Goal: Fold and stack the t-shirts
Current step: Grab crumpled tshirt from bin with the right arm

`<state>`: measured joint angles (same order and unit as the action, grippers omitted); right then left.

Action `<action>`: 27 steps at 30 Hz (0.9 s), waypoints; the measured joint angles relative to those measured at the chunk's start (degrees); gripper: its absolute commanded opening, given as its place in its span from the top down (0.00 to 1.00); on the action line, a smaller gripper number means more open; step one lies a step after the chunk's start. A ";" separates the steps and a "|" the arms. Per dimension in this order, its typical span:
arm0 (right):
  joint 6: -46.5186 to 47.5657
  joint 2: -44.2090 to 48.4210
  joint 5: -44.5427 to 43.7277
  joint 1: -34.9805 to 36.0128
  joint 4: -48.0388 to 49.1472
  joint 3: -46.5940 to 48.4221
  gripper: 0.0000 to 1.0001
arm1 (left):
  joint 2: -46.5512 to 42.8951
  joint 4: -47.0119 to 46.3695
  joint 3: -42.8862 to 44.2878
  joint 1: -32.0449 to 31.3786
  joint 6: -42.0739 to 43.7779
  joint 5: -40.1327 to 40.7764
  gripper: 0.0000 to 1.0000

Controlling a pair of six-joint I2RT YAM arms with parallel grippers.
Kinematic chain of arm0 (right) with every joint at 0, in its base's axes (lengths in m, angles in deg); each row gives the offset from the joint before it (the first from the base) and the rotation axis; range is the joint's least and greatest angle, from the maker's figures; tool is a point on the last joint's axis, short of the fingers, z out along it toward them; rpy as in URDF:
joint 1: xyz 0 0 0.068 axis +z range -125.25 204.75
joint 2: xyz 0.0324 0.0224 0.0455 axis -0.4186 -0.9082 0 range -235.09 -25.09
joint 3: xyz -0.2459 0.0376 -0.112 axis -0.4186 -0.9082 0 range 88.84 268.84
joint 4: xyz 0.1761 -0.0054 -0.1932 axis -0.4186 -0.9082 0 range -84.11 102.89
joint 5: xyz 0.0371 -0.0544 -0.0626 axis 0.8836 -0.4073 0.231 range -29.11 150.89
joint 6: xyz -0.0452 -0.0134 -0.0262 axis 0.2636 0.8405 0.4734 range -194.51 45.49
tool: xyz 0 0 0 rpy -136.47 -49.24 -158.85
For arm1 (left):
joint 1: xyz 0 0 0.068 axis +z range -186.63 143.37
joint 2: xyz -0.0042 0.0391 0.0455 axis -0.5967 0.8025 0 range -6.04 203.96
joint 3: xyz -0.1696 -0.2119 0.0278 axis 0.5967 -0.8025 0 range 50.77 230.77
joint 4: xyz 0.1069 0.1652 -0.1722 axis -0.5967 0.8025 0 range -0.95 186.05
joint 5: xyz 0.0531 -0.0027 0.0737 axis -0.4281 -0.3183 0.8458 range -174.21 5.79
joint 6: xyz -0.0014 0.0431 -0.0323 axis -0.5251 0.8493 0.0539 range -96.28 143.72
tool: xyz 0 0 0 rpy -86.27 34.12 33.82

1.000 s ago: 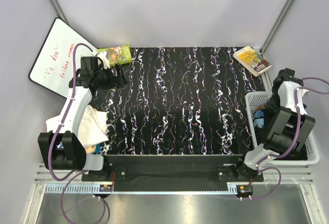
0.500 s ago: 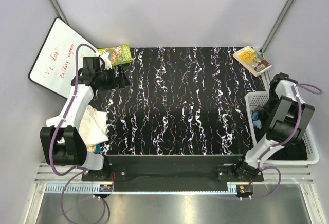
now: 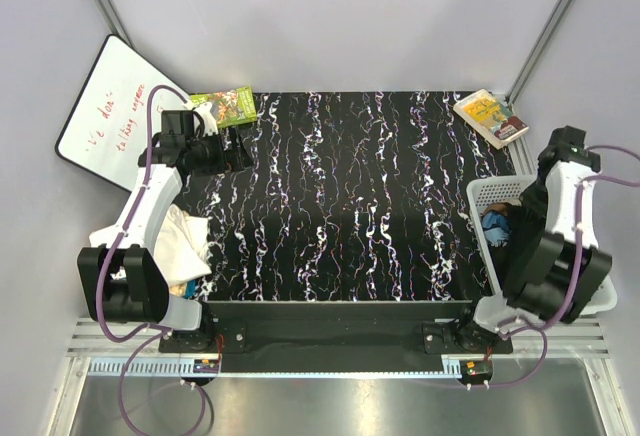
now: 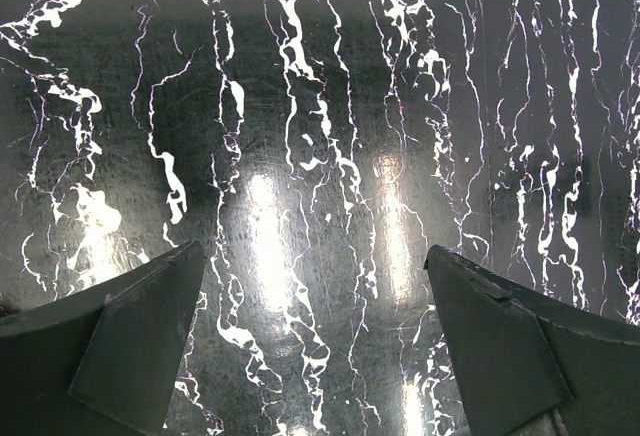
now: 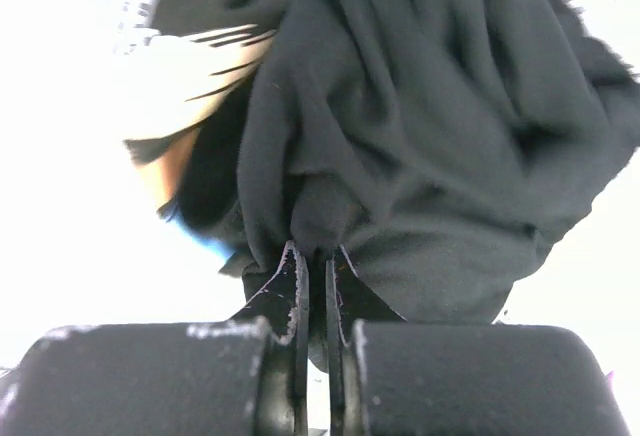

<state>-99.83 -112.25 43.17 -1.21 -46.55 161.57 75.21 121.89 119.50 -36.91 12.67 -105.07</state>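
In the right wrist view my right gripper (image 5: 318, 256) is shut, pinching a fold of a plain black t-shirt (image 5: 430, 106) that bunches just beyond the fingertips. A bit of blue cloth (image 5: 215, 246) shows beside it. From above, the right arm hangs over the white basket (image 3: 487, 190), where dark and blue t-shirts (image 3: 496, 224) lie; the arm hides its jaws there. A heap of white t-shirts (image 3: 186, 241) sits at the table's left edge. My left gripper (image 3: 236, 152) hovers over the table's far left, open (image 4: 312, 249) and holding nothing.
A whiteboard with red writing (image 3: 108, 106) leans at the far left. A green box (image 3: 226, 106) lies beside it and a book (image 3: 490, 117) at the far right corner. The black marbled table (image 3: 350, 196) spans the middle.
The right gripper has gone from open to shut on the black t-shirt inside the basket, and the right arm has shifted over it. The basket's near-left rim has moved slightly left. The left arm barely moved.
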 measured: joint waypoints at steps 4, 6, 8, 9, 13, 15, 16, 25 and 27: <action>-0.33 7.61 0.90 0.48 -2.40 4.46 1.00 | 0.02 0.00 0.00 0.00 -0.07 -0.61 0.01; -0.52 9.14 0.92 0.66 -3.52 6.62 1.00 | 0.17 -0.02 0.00 0.00 -0.26 -1.09 0.01; -0.76 9.75 0.83 0.74 -4.79 9.07 1.00 | 0.37 0.02 0.00 0.00 -0.66 -1.55 0.01; -0.90 9.92 0.79 0.79 -5.31 10.36 1.00 | 0.52 0.00 0.00 0.00 -0.83 -1.79 0.01; -1.16 10.32 0.83 1.03 -7.26 17.11 1.00 | 0.87 0.00 0.00 0.00 -1.29 -2.78 0.01; -1.31 10.38 1.09 1.33 -7.58 21.57 1.00 | 1.07 0.00 0.00 0.00 -1.51 -3.13 0.01; -1.29 10.38 1.57 1.60 -7.58 24.55 1.00 | 1.27 0.02 0.00 0.00 -1.55 -3.28 0.01; 0.46 6.27 10.80 5.75 -4.48 47.41 1.00 | 2.14 0.07 0.55 0.00 -2.38 -3.91 0.01; 1.70 3.21 12.26 9.22 -4.04 51.56 1.00 | 2.14 0.04 1.01 0.00 -2.49 -3.96 0.01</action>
<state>-98.12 -109.03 55.44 8.01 -50.59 213.13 77.36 121.94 120.51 -36.91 10.18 -109.02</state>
